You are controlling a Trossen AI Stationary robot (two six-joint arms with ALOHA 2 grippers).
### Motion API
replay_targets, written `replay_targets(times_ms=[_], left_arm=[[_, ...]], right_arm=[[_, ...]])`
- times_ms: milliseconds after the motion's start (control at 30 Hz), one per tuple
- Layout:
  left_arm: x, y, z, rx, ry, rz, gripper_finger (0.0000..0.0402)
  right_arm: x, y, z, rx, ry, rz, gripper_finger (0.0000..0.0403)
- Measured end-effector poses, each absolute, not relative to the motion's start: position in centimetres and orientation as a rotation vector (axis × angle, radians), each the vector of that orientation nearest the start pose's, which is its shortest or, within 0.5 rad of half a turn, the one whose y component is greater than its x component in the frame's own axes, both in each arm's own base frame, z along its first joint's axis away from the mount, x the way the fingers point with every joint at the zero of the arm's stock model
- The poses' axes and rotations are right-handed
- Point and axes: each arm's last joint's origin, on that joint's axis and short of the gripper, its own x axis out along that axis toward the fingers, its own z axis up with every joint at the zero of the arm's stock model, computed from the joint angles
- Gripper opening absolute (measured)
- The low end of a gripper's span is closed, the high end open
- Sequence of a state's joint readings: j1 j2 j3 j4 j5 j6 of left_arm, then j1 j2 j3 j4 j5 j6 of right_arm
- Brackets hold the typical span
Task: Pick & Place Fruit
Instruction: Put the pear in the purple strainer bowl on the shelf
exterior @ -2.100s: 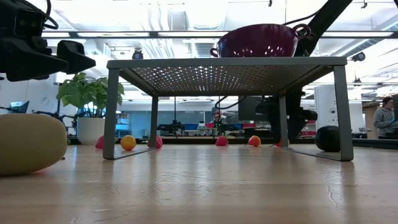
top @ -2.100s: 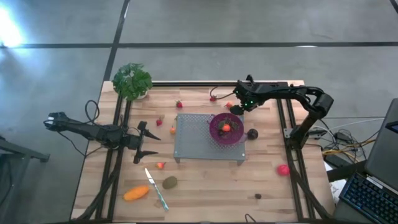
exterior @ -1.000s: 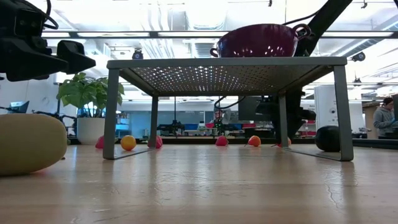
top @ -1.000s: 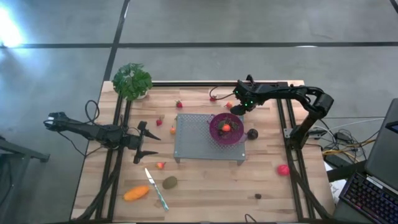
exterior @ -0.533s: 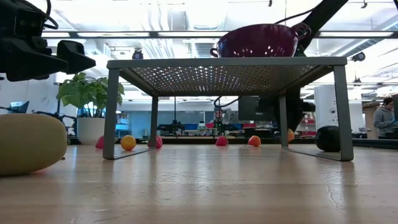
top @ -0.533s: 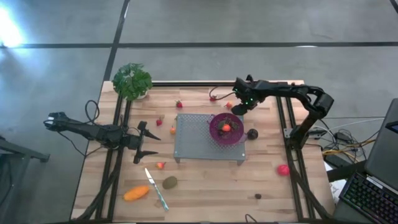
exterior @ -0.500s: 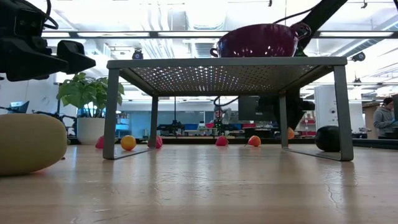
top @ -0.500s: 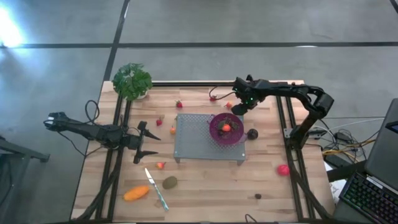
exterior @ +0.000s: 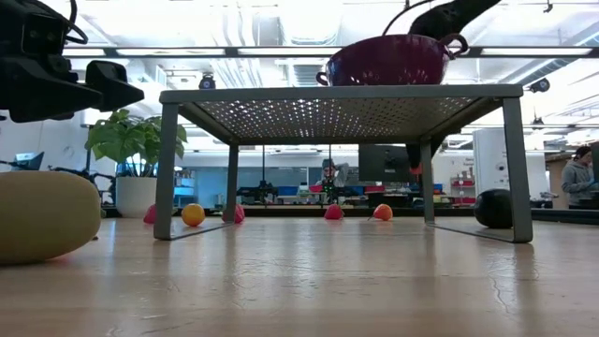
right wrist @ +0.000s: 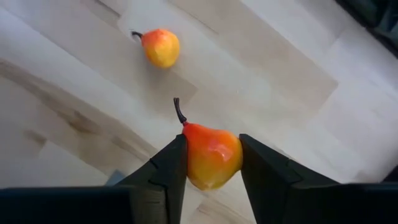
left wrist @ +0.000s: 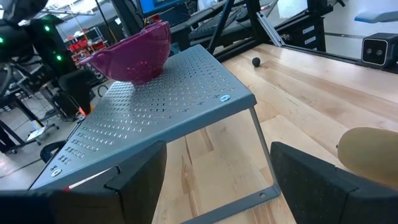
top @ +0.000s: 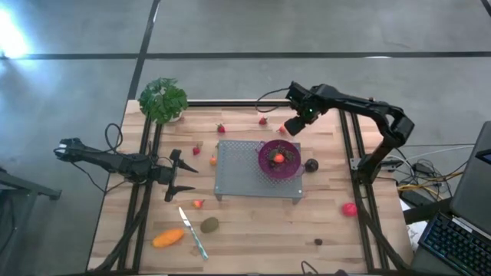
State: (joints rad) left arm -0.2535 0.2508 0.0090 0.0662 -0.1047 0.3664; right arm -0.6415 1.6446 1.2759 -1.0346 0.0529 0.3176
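Lifted clear of the tabletop since the earlier frames, your right gripper now hangs above the far edge of the pale wooden table, just beyond the perforated grey metal stand, and its dark fingers are clamped on a small red-orange pear-shaped fruit with a dark stem. You hold it by its flanks with the stem pointing away from the wrist, which keeps the piece steady for carrying. A second small yellow-orange fruit lies on the wood below, apart from the held one.

The raised height looks deliberate: the magenta colander bowl sits on top of the stand, at its right end, so the fruit has to clear the rim before it can drop in. A red-orange piece already rests inside.

Your left gripper waits with its fingers spread wide and nothing between them, well above the table to the left of the stand, out of the way.

Loose fruit is scattered around the stand: a dark round one just to its right, a pink-red ball near the right edge, a brown-green oval and an elongated orange one at the near left, and tiny red strawberries on the far side. A slim light-handled knife lies between the oval and the orange piece; a leafy green potted plant stands at the far left corner.
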Motion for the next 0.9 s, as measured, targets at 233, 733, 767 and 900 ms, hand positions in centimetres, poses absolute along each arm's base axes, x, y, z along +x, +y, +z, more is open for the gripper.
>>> replay_targets(times_ms=[233, 733, 767, 900], left_arm=[[10.9, -2.5, 15.2, 0.396, 0.144, -0.179, 0.0291], [10.9, -2.5, 15.2, 0.396, 0.144, -0.179, 0.0291], [10.9, -2.5, 15.2, 0.396, 0.144, -0.179, 0.0291], [10.9, -2.5, 15.2, 0.396, 0.144, -0.179, 0.0291]], right_arm=[[23.7, -17.8, 26.8, 0.648, 1.211, -0.790, 0.0115], [20.5, -11.7, 34.4, 0.579, 0.916, -0.577, 0.0113], [20.3, -11.1, 34.9, 0.571, 0.890, -0.543, 0.0113], [20.1, -8.5, 36.6, 0.551, 0.794, -0.414, 0.0125]])
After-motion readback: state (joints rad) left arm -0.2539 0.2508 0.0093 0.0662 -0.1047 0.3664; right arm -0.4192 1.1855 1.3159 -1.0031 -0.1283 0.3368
